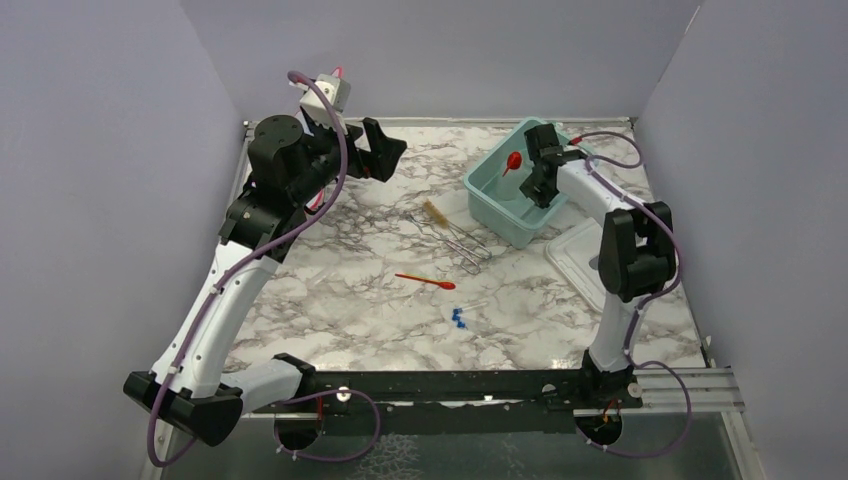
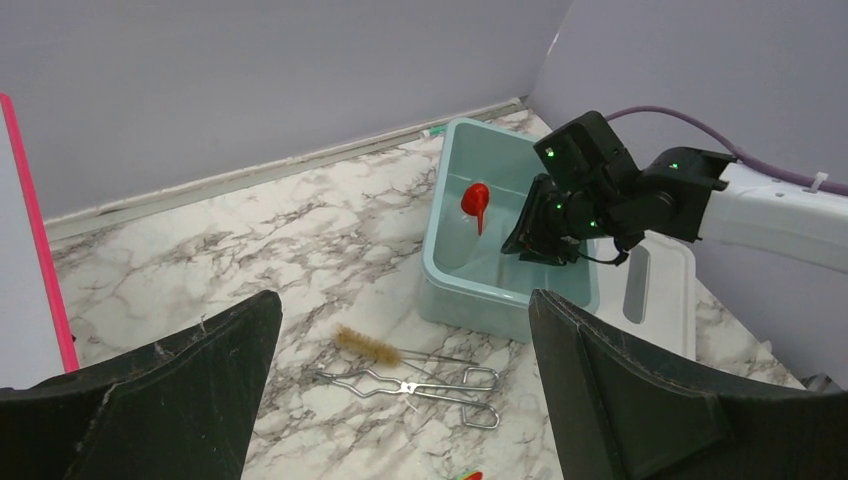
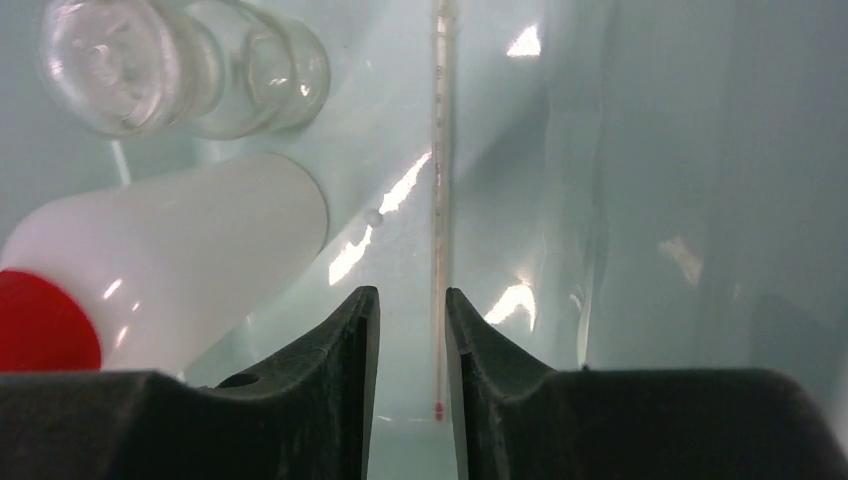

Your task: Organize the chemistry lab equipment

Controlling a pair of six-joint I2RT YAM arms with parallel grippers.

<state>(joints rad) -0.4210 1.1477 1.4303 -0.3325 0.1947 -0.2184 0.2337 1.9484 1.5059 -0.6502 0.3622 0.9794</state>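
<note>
My right gripper [image 1: 538, 188] reaches down into the pale teal tub [image 1: 490, 207]. In the right wrist view its jaws [image 3: 412, 295] stand a little open. A thin glass rod with a red tip [image 3: 440, 200] lies loose between them, close to the right finger. Beside it lie a clear glass vessel [image 3: 150, 60] and a white bottle with a red end [image 3: 170, 260]. The bottle's red spout cap shows in the tub. On the marble lie the tan brush [image 1: 434, 214], metal tongs [image 1: 462, 246], red-orange spatula [image 1: 425, 281] and blue-capped tubes [image 1: 459, 318]. My left gripper [image 1: 385, 150] hangs wide open and empty at the back left.
The tub's white lid [image 1: 578, 255] lies flat to the right of the tub, under the right arm. A pink-edged whiteboard [image 2: 40, 230] stands at the left wall. Grey walls close the table on three sides.
</note>
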